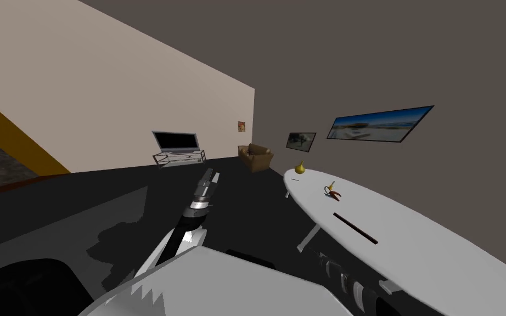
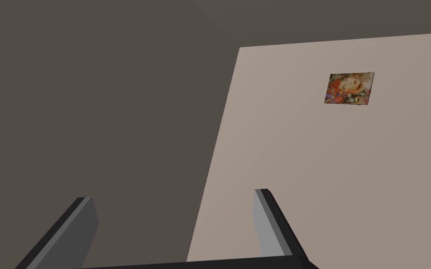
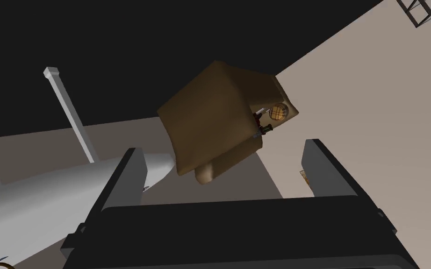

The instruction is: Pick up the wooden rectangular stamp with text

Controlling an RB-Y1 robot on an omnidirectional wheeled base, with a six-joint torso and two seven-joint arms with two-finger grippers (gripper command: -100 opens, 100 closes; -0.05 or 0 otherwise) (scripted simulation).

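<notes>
Holding L+R jaws apart, nr white table (image 1: pixel 438 258) w/ dark bar (image 1: pixel 355 227).

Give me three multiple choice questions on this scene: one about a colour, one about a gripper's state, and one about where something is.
1. What colour is the padded armchair? A blue; B white; C brown.
2. How is the left gripper? A open, holding nothing; B shut on a thing; C shut on nothing.
3. Where does the long thin dark bar lie? A on the armchair's seat; B on the white oval table; C between the left gripper's fingers.

Answers:
1 C, its cushions show brown in the head and right wrist views.
2 A, its fingers stand wide apart with nothing between them.
3 B, the bar lies flat on the tabletop.
</notes>
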